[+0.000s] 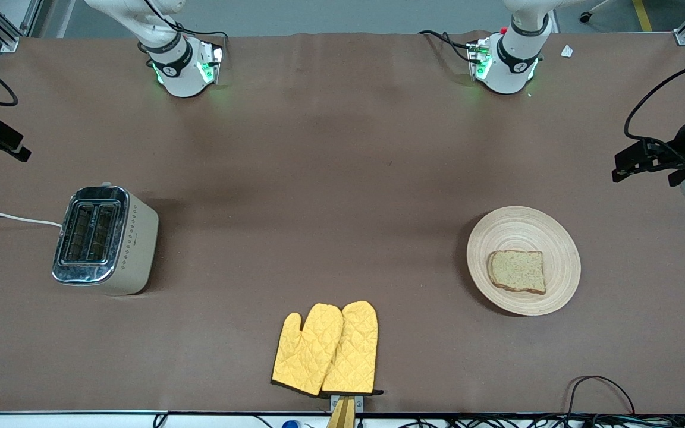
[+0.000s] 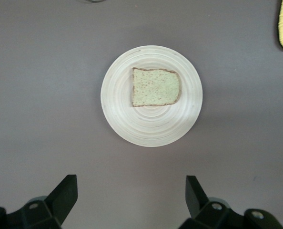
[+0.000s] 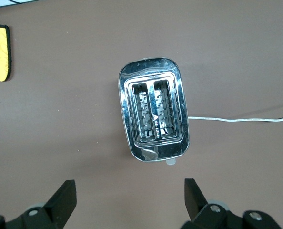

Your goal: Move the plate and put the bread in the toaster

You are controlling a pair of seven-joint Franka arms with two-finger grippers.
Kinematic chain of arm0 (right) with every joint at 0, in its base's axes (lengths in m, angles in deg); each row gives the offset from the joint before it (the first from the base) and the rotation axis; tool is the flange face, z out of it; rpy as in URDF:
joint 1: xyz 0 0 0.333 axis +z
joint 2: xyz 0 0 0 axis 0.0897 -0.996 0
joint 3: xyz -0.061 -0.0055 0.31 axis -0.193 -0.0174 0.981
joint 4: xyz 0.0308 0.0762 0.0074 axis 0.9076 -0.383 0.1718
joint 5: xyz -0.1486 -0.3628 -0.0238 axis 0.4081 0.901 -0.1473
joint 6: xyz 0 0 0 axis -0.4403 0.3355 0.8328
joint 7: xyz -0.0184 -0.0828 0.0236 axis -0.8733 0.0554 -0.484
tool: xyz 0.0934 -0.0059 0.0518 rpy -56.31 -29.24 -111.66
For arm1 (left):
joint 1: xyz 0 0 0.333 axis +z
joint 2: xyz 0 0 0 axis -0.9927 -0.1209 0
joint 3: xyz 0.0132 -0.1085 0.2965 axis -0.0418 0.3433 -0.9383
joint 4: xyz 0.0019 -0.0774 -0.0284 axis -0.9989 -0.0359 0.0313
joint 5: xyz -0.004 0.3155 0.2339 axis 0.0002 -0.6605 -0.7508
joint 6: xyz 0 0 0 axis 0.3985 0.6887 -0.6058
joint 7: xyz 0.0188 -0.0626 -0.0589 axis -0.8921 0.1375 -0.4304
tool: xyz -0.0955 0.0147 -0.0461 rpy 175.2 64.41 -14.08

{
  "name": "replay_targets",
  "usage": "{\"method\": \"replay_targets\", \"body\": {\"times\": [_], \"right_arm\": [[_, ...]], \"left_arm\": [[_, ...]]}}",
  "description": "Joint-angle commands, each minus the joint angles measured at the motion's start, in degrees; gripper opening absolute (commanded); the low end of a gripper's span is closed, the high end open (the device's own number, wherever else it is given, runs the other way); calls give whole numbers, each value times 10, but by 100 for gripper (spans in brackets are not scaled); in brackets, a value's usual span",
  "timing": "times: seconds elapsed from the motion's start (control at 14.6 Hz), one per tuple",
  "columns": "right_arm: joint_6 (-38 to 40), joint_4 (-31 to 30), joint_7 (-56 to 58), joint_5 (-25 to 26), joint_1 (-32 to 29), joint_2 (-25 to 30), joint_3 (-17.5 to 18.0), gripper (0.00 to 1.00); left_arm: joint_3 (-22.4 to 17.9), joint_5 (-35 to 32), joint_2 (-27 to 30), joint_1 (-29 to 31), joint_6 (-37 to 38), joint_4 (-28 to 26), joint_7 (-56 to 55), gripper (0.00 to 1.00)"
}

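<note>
Nothing is done yet. Nearest lie yellow mitts (image 1: 326, 349) at six o'clock on the bench (image 1: 342, 178). The bread (image 1: 517, 271) sits on the plate (image 1: 556, 238) at four o'clock; the toaster (image 1: 104, 239), slots empty, at eight. The left gripper (image 2: 131, 200) hangs wide over bench beside the plate, the right gripper (image 3: 130, 200) wide beside the toaster.

White arm bases (image 1: 182, 65) with green lights, black cables, black gripper fingers (image 2: 63, 193)

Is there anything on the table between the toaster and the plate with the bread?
In the front view, only bare brown cloth lies directly between the toaster and the plate holding the bread. The yellow oven mitts lie midway along, but nearer the camera.
</note>
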Motion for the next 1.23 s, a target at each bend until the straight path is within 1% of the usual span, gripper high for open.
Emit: {"method": "replay_targets", "body": {"times": [0.0,0.34,0.55,0.62,0.69,0.75,0.82,0.89,1.1,1.17], "right_arm": [[0,-7,2,6,1,5,-2,100],[0,-7,2,6,1,5,-2,100],[0,-7,2,6,0,5,-2,100],[0,-7,2,6,0,5,-2,100],[0,-7,2,6,0,5,-2,100],[0,-7,2,6,-1,5,-2,100],[0,-7,1,6,-1,5,-2,100],[0,-7,1,6,-1,5,-2,100],[-1,-7,2,6,-1,5,-2,100],[-1,-7,1,6,-1,5,-2,100]], "left_arm": [[1,-13,-2,0,7,9,13,100],[1,-13,-2,0,7,10,17,100],[0,-11,-15,10,13,4,18,100],[1,0,-20,26,15,5,19,100],[1,31,-33,48,22,6,25,100],[1,86,-47,79,26,6,26,100],[1,120,-61,103,28,5,35,100],[1,135,-76,120,29,5,54,100],[1,141,-124,165,28,8,105,100],[1,167,-145,183,28,8,105,100]]}}
